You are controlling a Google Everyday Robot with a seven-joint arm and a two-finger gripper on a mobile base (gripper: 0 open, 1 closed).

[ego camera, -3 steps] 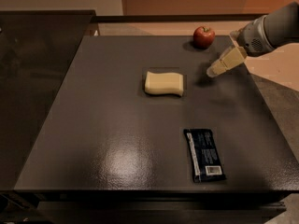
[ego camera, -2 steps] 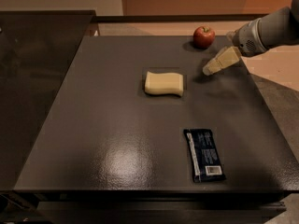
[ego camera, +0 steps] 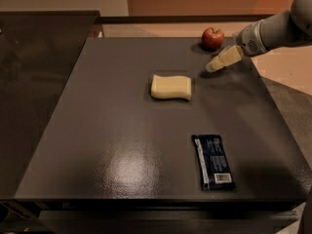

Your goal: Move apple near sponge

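A small red apple (ego camera: 213,38) sits on the dark table (ego camera: 112,130) near its far right edge. A pale yellow sponge (ego camera: 170,87) with wavy edges lies in the middle of the far half, left of and nearer than the apple. My gripper (ego camera: 212,67) comes in from the right on a grey arm. Its pale tip hangs just in front of the apple, slightly to its right, and holds nothing. It is right of the sponge.
A dark blue snack wrapper (ego camera: 213,161) lies flat near the front right of the table. A darker surface (ego camera: 34,82) adjoins the table on the left. The table's right edge runs close under the arm.
The gripper has moved a little down and away, closer to the apple. The apple, sponge and wrapper have not moved.
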